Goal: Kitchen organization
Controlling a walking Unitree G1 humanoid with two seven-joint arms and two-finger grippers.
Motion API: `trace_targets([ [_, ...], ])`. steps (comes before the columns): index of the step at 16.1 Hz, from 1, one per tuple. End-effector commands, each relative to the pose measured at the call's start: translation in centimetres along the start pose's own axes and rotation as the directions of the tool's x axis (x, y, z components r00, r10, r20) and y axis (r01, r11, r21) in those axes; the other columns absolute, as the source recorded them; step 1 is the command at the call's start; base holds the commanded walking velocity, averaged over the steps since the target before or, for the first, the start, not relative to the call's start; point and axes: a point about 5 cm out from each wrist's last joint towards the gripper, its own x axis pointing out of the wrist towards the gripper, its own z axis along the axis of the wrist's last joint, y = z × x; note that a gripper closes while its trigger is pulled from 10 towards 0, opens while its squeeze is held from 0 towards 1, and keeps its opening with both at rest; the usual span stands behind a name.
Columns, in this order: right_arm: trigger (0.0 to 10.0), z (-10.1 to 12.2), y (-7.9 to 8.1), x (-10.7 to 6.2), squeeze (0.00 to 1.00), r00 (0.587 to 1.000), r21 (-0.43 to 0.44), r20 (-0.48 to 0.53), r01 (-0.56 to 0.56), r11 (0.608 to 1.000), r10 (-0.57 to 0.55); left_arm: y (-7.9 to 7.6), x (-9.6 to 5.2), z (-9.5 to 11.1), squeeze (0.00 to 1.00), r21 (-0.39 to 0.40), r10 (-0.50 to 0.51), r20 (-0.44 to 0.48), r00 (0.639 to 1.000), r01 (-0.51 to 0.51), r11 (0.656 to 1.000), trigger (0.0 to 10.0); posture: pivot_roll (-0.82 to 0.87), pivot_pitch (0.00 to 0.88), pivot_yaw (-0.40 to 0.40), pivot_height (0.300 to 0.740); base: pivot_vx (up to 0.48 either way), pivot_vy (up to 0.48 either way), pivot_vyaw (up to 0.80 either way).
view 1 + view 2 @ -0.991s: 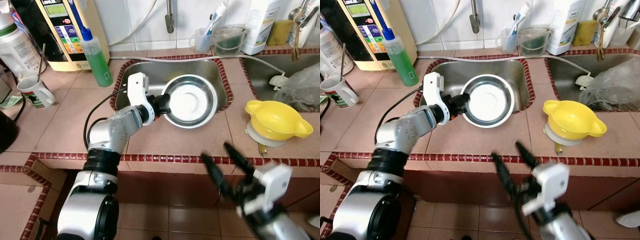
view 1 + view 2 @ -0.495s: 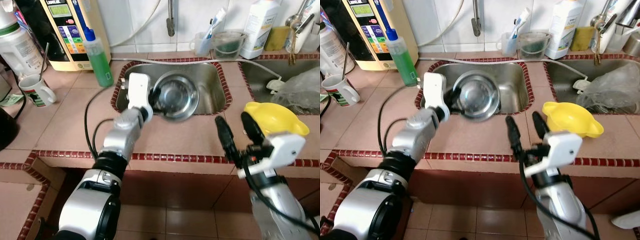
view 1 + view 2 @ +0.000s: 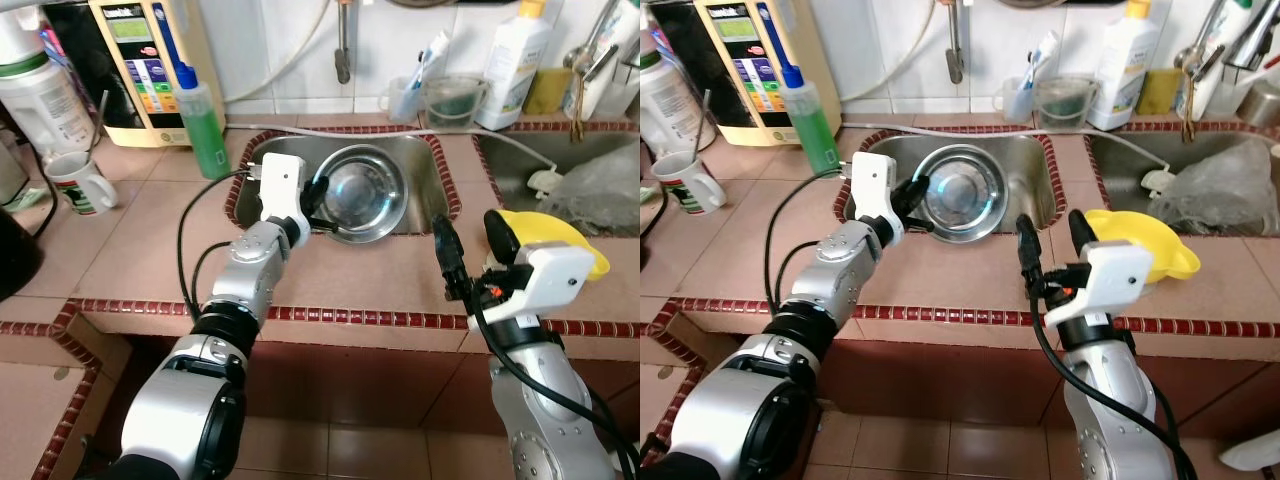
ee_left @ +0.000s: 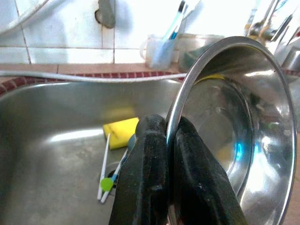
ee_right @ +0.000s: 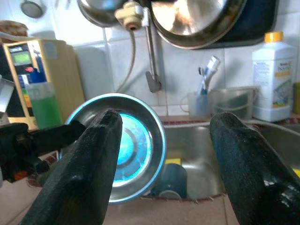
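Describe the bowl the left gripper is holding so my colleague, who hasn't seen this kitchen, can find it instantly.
Start at the steel sink basin set into the pink tiled counter, below the wall tap. Tilted over its front edge is a round, shiny stainless steel bowl, its rim pinched by the left gripper. The neighbouring yellow plastic bowl sits to the right.
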Motion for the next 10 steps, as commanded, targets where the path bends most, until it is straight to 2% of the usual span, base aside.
trace_targets([
  [1, 10.0, -0.2, 0.2, 0.2, 0.00, 1.000, 0.004, -0.007, -0.010, 1.000, 0.010, -0.1, 0.3, 1.0, 0.00, 0.005, -0.016, 0.042, 0.999, 0.016, 1.000, 10.0, -0.19, 0.008, 0.082, 0.740, 0.000, 0.000, 0.00],
  [2, 10.0, -0.2, 0.4, 0.3, 0.00, 1.000, 0.004, -0.003, -0.022, 1.000, 0.022, 0.0, 0.3, 1.1, 0.00, 0.019, -0.005, 0.061, 0.998, 0.004, 1.000, 10.0, -0.19, 0.004, 0.079, 0.740, 0.000, 0.000, 0.00],
  [5, 10.0, -0.2, 0.7, 0.4, 0.00, 0.999, 0.013, -0.005, -0.044, 0.999, 0.044, -0.3, 0.5, 1.3, 0.00, -0.015, -0.016, 0.061, 0.998, 0.017, 1.000, 10.0, -0.19, 0.005, 0.077, 0.740, 0.000, 0.000, 0.00],
  [9, 10.0, -0.3, 1.0, -0.1, 0.00, 0.998, 0.008, -0.019, -0.057, 0.998, 0.057, -0.7, 0.9, 1.5, 0.00, -0.052, -0.040, 0.061, 0.997, 0.043, 0.998, 10.0, -0.19, 0.038, 0.078, 0.740, 0.000, 0.000, 0.00],
  [10, 10.0, -0.3, 1.3, -0.4, 0.00, 0.995, 0.009, -0.032, -0.091, 0.996, 0.091, -0.8, 1.0, 1.9, 0.00, -0.047, -0.049, 0.071, 0.996, 0.052, 0.998, 10.0, -0.19, 0.055, 0.077, 0.740, 0.000, 0.000, 0.00],
])
